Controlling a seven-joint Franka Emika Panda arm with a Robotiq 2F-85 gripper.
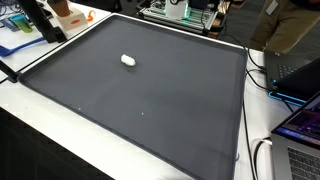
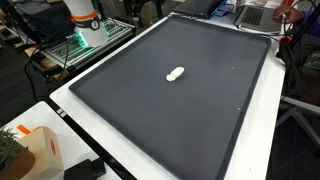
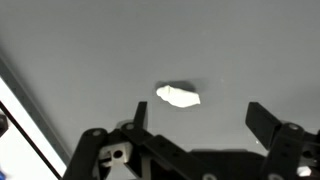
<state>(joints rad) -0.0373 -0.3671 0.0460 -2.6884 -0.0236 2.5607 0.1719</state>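
Currently, the 2 fingers (image 3: 262, 118) stand released and wide apart in the wrist view, grasping nothing; the small white object (image 3: 178, 96) lies on the dark mat (image 3: 90, 50) just ahead of them, in line with the gap, touching neither; in both exterior views it (image 1: 128, 60) (image 2: 174, 73) rests alone near the mat's middle; the mat covers a white tabletop (image 2: 75, 112).

The gripper (image 3: 198, 108) is black, with two angular fingers (image 3: 262, 118) on hinged links. A pale plate (image 3: 115, 157) with small holes sits among them.
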